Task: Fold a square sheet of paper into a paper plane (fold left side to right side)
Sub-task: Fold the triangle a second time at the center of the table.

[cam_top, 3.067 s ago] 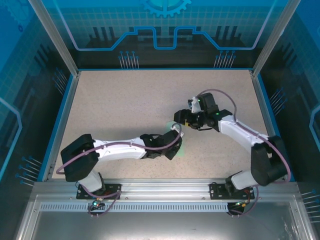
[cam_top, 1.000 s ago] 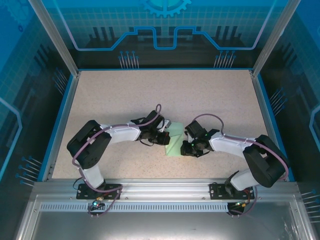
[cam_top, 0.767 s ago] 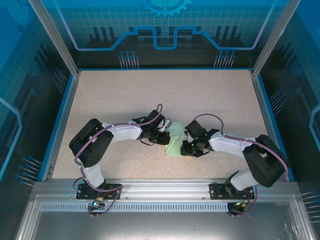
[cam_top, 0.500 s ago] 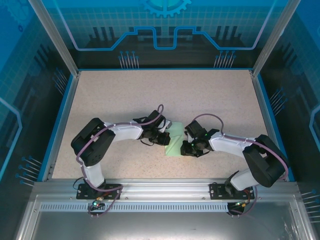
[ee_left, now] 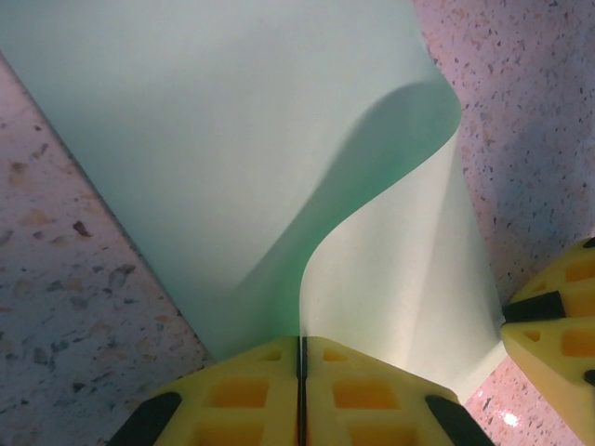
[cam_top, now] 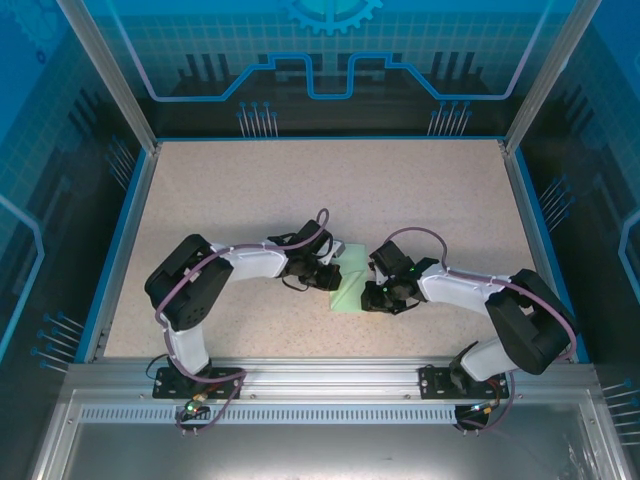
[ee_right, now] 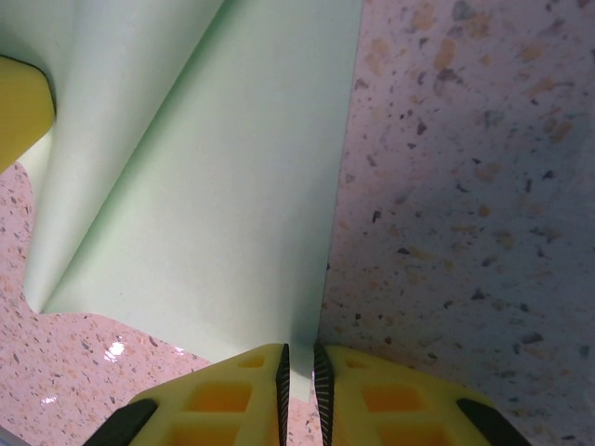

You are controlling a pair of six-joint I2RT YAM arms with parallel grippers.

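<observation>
left gripper (ee_left: 299, 376) pinches the paper (ee_left: 214, 139) at a curled edge, right gripper (ee_right: 299, 372) is part open at a flat edge; from above, its sides are hidden.

You're in a robotics lab test cell, not a home or shop. A speckled tabletop (cam_top: 300, 190) sits inside blue edging, with aluminium frame posts (cam_top: 108, 75) at the corners. The wall panels (cam_top: 330, 50) carry gear-and-circuit graphics. The left arm (cam_top: 245, 262) and right arm (cam_top: 460, 285) are bolted to a metal rail (cam_top: 330, 380).

White-and-black arms (cam_top: 250, 262) carry purple cables (cam_top: 413, 231) and yellow fingers (ee_left: 251, 390).
</observation>
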